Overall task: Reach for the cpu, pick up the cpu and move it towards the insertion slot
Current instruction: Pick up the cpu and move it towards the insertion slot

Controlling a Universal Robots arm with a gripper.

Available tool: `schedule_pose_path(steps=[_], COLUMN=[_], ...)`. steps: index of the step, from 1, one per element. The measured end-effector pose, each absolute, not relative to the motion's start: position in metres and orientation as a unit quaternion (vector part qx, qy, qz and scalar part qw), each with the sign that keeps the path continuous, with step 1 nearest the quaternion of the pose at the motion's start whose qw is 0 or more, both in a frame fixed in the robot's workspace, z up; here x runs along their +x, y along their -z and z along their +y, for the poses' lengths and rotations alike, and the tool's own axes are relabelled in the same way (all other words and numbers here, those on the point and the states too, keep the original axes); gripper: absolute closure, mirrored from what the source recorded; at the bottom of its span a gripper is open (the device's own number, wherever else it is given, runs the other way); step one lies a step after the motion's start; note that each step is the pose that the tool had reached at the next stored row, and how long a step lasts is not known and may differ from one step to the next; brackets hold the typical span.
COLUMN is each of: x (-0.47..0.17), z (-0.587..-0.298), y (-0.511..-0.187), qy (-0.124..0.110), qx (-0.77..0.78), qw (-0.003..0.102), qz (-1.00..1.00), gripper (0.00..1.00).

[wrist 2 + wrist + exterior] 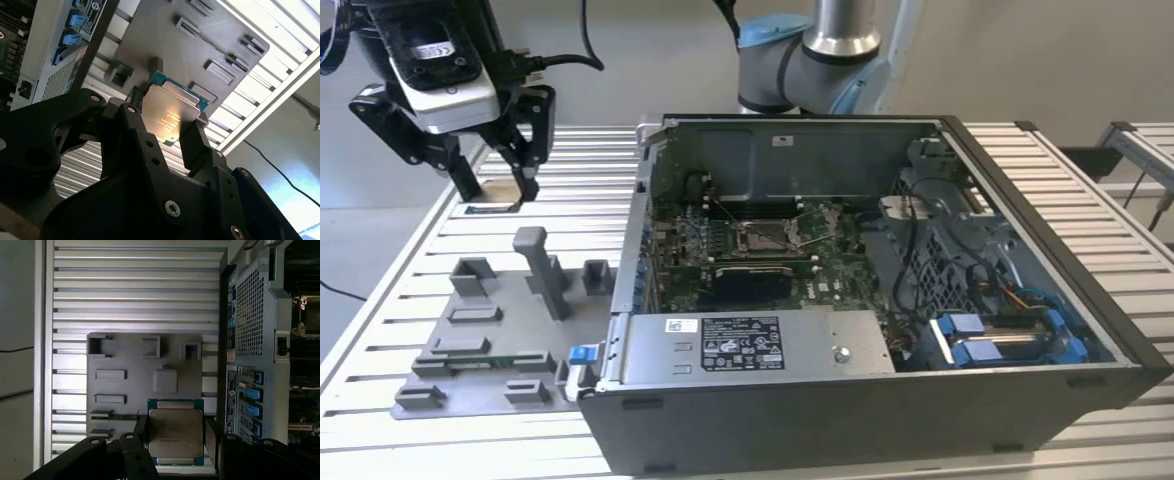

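Observation:
In both wrist views the cpu [175, 426] [169, 112], a flat square chip with a silvery top and a teal-green edge, sits clamped between my gripper's black fingers [141, 429]. My gripper [491, 196] hangs at the exterior view's upper left, above the slatted table and beyond the grey fixture plate [480, 335]. It is shut on the cpu [490, 207], seen there as a thin flat piece held level. The insertion slot [765, 237], a shiny metal frame with a dark centre, lies on the green board inside the open computer case, well off toward the exterior view's right.
The open computer case [854, 410] fills the middle and right of the table, its side wall [644, 200] standing between my gripper and the board. Grey fixture blocks [540, 265] rise from the plate. The arm's base [821, 60] stands behind the case.

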State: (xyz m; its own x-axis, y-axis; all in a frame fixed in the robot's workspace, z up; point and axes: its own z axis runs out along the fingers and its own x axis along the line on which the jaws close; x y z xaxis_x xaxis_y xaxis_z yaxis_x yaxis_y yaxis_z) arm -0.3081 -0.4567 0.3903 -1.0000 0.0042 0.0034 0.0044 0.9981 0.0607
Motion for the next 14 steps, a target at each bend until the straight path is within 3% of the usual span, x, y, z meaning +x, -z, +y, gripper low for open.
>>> schedule_pose_path(steps=[14], x=[-0.290], z=[-0.457], y=[-0.390], qy=[0.030], qx=[-0.002], qw=[0.002], qz=[-1.000], gripper=[1.00])
